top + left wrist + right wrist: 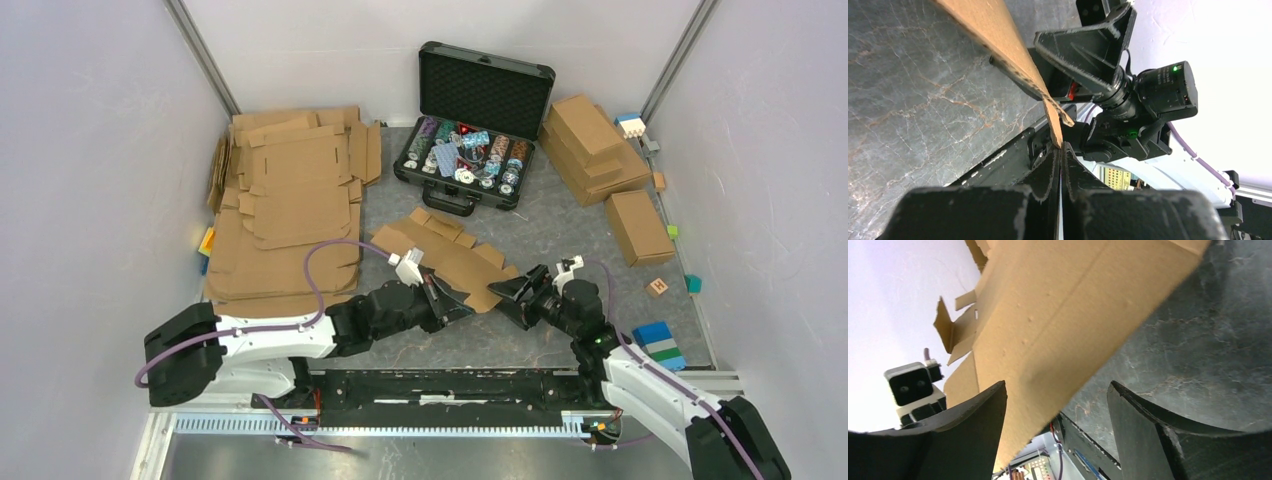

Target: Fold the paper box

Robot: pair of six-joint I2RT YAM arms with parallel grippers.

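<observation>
At centre of the top view, the paper box (445, 262) is an unfolded flat blank. Its near edge is raised off the counter (560, 240); the far end probably rests on it, hard to confirm. Left jaws are clamped tight on the near edge of the blank, seen clearly in the left wrist view (998, 30). Right jaws stand wide apart around the lower right corner of the sheet (1058, 330), not pinching it.

Step in hand, as I read it: getting a second hold before the first crease. No flap or wall is up yet, so the task is barely begun. The next move calls for the right jaws to close squarely on the edge. Then the left side lets go of the sheet.

Containers:
- The black case (487, 95), upper middle, lid open, holds rows of chips (465, 150) in its tray.
- Folded boxes (600, 150), upper right, are closed; contents cannot be told.
- A stack of flat sheets (290, 210) lies upper left.
</observation>
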